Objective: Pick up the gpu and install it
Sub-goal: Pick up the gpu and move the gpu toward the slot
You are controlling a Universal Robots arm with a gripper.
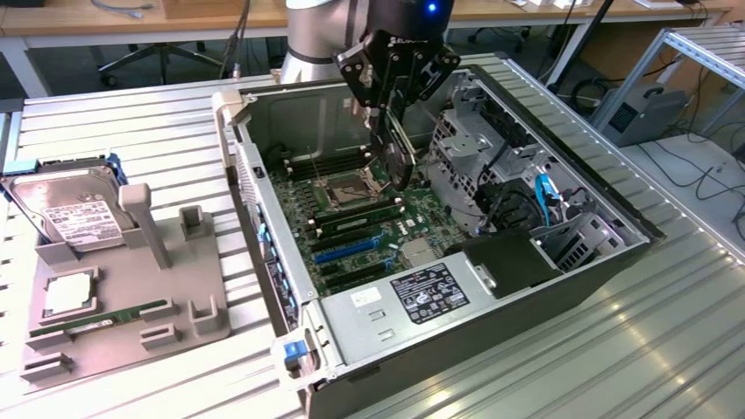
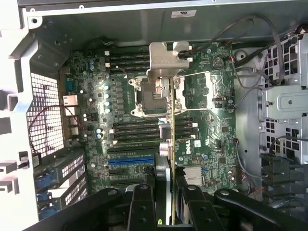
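The gpu (image 1: 400, 150) is a thin dark card hanging edge-down inside the open computer case (image 1: 250, 175), above the motherboard (image 1: 396, 229). My gripper (image 1: 393, 85) is shut on its upper edge. In the wrist view the gpu (image 2: 172, 120) is edge-on as a thin line, with its pale metal bracket (image 2: 166, 60) at the far end. It hangs over the CPU socket (image 2: 154, 96) and the memory slots. The black fingers (image 2: 143, 204) clamp the card from both sides. The blue expansion slot (image 2: 130, 161) lies to one side of the card, apart from it.
A grey parts fixture (image 1: 152, 345) stands at the exterior view's left, holding a hard drive (image 1: 76, 218), a processor (image 1: 70, 292) and a green memory stick (image 1: 99, 321). Inside the case, a metal drive cage (image 1: 466, 144), cables and a labelled power supply (image 1: 431, 292) crowd the exterior view's right.
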